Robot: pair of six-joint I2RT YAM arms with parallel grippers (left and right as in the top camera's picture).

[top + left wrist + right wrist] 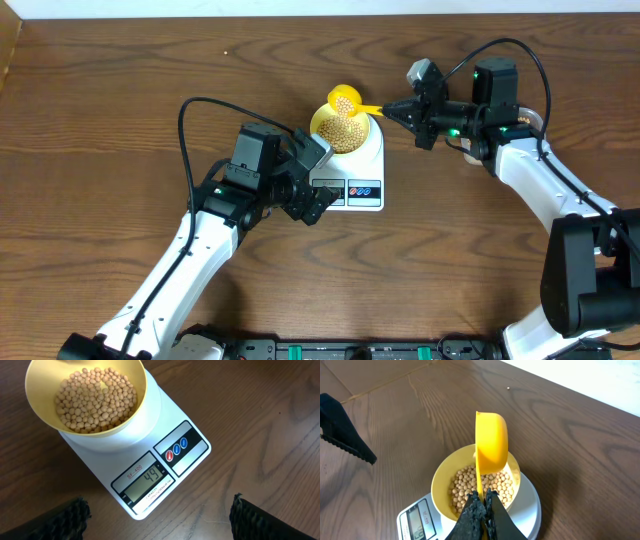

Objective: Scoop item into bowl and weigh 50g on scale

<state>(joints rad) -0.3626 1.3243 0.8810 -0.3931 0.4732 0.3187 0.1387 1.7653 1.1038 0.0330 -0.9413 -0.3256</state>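
Note:
The pale yellow bowl (322,120) (37,407) stands on the white scale (372,160) (145,435) and holds a heap of beige beans (95,400) (465,485). The scale's display (147,480) reads 49. My right gripper (392,110) (482,497) is shut on the handle of a brighter yellow scoop (345,98) (491,442). The scoop hangs tilted over the bowl's far rim, and from overhead some beans show in it. My left gripper (318,178) (160,510) stands wide open at the scale's display end, with nothing between its fingers (70,520).
The scale sits mid-table on brown wood (120,90). A pale, clear object (530,120) shows partly under the right arm. The left arm reaches in from the front left and the right arm from the right. The table's far edge (570,390) runs well behind the bowl.

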